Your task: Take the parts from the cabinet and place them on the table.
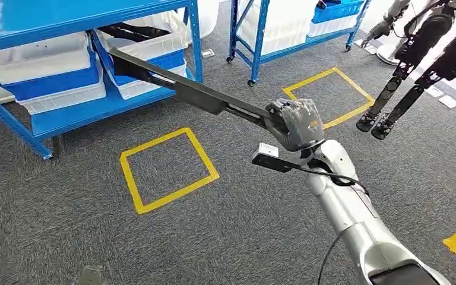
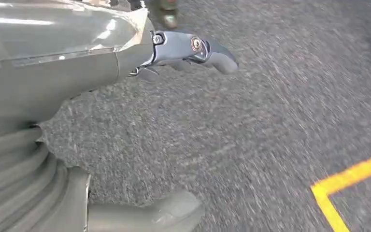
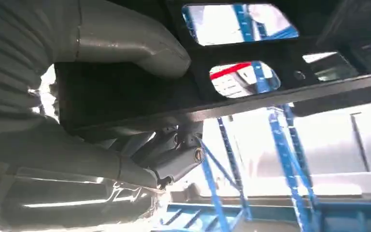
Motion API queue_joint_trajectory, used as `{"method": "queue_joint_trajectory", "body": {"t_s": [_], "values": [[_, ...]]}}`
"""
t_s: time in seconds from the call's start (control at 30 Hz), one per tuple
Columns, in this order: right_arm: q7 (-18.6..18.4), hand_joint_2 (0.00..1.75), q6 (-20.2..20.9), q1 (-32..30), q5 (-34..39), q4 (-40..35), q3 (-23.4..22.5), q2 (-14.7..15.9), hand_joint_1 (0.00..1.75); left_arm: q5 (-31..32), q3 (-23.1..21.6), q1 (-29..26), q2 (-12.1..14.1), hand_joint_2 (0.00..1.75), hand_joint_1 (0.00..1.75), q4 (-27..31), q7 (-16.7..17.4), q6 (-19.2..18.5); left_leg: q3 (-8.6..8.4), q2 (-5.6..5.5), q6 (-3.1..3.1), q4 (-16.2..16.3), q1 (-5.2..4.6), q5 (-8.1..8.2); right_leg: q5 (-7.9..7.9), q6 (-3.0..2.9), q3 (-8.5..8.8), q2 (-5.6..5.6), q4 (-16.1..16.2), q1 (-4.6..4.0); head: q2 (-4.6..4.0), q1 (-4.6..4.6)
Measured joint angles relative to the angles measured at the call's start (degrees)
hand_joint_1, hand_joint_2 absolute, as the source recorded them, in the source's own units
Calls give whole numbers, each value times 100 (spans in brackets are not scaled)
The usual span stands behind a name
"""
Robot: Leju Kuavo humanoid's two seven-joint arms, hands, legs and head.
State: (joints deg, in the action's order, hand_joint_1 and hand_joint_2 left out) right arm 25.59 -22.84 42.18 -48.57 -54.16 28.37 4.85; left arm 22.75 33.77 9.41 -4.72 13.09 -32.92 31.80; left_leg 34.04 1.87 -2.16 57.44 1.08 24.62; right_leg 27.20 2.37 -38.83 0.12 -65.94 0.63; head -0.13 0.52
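We see shelving rack (image 1: 89, 71) ahead-left, bins (image 1: 41, 65) on it | taped floor square (image 1: 167, 169) before it | second rack (image 1: 297, 29) behind-right.

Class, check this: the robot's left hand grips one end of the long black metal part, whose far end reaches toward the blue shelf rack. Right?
Not quite: the head view shows the right hand gripping the long black metal part. The rest holds: its far end reaches toward the blue shelf rack.

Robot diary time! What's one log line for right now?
right hand: holds long black metal part | left hand: empty, over grey carpet | part's far end near blue shelf
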Motion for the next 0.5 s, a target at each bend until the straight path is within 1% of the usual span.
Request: {"method": "queue_joint_trajectory", "body": {"t_s": [0.03,0.07,0.1,0.13,0.17,0.2,0.23,0.27,0.3,0.33,0.37,0.4,0.43,0.47,0.5], "values": [[-2,175,0,-21,-13,-48,-15,42,175,7,-17,26,-9,175,0,0,7,0,-2,28,9,9,-1,5,-157,21,297,-109,530,5,0,-2],[-13,175,0,-30,-24,-91,-41,65,175,15,-35,51,-9,175,0,0,15,0,-1,59,29,25,-32,16,-184,-25,456,-333,886,0,0,-11],[-20,175,-2,-43,-35,-133,-67,74,175,30,-48,66,-11,175,0,0,20,0,16,101,68,40,-64,38,-233,-58,487,-300,881,-63,0,4],[-28,175,-11,-66,-37,-166,-96,89,175,59,-50,75,-11,175,0,0,22,0,3,136,90,41,-70,36,-247,-102,442,-214,865,-52,0,18],[-33,175,-20,-101,-39,-175,-114,107,175,65,-57,84,-9,175,0,0,35,2,-6,178,101,37,-76,37,-256,-115,441,-185,863,-31,0,11],[-33,175,-24,-131,-46,-188,-133,122,175,65,-57,92,-9,175,0,0,50,15,-5,216,106,41,-59,41,-270,-134,442,-128,861,-1,0,11],[-39,175,-24,-141,-57,-207,-151,131,175,68,-61,97,-18,175,0,0,59,26,14,234,142,68,-40,74,-297,-175,448,-79,877,22,0,15],[-39,175,-24,-145,-72,-232,-160,138,175,70,-66,104,-20,175,0,0,63,42,57,90,180,214,-4,221,-308,-197,443,-36,876,39,0,15],[-39,175,-26,-147,-79,-247,-166,140,175,74,-70,104,-26,175,0,0,68,57,190,-36,194,539,-1,449,-319,-219,440,-4,876,40,0,17],[-41,175,-26,-152,-79,-251,-166,135,175,85,-76,106,-26,175,0,0,70,70,399,-122,206,1011,-2,697,-317,-230,434,34,876,39,0,17],[-44,175,-31,-171,-79,-260,-175,131,175,85,-83,106,-20,175,0,0,83,85,654,-168,215,1554,-3,924,-326,-250,426,88,875,28,0,17],[-55,175,-35,-197,-83,-266,-190,129,175,96,-92,105,-20,175,0,0,89,89,826,-181,213,1898,-3,1017,-326,-251,420,129,874,25,0,13],[-68,175,-37,-237,-92,-271,-216,129,175,103,-92,102,-17,175,0,0,96,94,870,-182,203,1957,-3,953,-327,-251,420,188,873,24,0,13],[-70,175,-42,-286,-96,-286,-245,133,175,118,-94,106,-13,175,0,0,96,94,746,-184,184,1663,-2,727,-328,-249,421,242,870,24,0,15],[-70,175,-44,-318,-103,-310,-262,133,175,135,-98,112,-9,175,0,0,96,96,534,-207,168,1236,0,486,-331,-245,424,292,867,25,0,13]]}}
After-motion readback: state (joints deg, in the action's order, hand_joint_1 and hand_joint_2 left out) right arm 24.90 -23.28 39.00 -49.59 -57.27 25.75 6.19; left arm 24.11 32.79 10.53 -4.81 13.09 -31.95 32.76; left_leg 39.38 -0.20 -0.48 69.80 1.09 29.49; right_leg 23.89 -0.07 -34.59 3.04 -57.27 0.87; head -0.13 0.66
